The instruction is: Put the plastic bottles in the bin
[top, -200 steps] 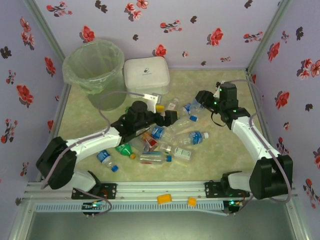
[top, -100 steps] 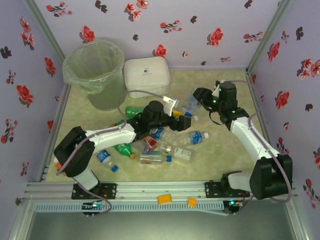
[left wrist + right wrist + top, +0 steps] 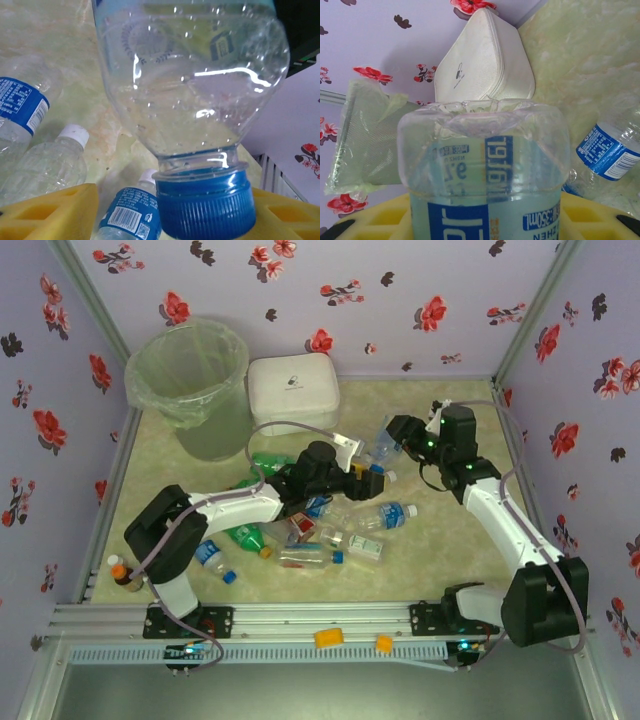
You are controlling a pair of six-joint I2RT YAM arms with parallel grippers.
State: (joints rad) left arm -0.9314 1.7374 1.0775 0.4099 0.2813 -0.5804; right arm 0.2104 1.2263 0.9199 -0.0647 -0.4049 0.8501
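Observation:
My right gripper (image 3: pixel 398 436) is shut on a clear bottle with a blue label (image 3: pixel 383 450) (image 3: pixel 485 165) and holds it above the table, base pointing toward the bin (image 3: pixel 190 380) (image 3: pixel 365 140). My left gripper (image 3: pixel 366 468) (image 3: pixel 175 220) has reached up to the same bottle (image 3: pixel 190 90). Its blue cap (image 3: pixel 205 205) sits between the yellow fingers (image 3: pixel 50 212), with a gap on the left side, so that gripper is open. Several more bottles lie in a pile (image 3: pixel 320 530), among them green bottles (image 3: pixel 245 537) (image 3: pixel 268 462) and a blue-labelled one (image 3: pixel 395 512).
The white rounded box (image 3: pixel 292 388) (image 3: pixel 485 60) stands right of the bin at the back wall. A stray bottle (image 3: pixel 212 558) lies near the left arm's base and another (image 3: pixel 120 572) by the left wall. Two yellow pieces (image 3: pixel 329 637) (image 3: pixel 383 643) rest on the front rail.
The left arm swung right from the pile and stretched to the bottle in the right gripper, uncovering a green bottle near the bin. The right gripper shifted only slightly.

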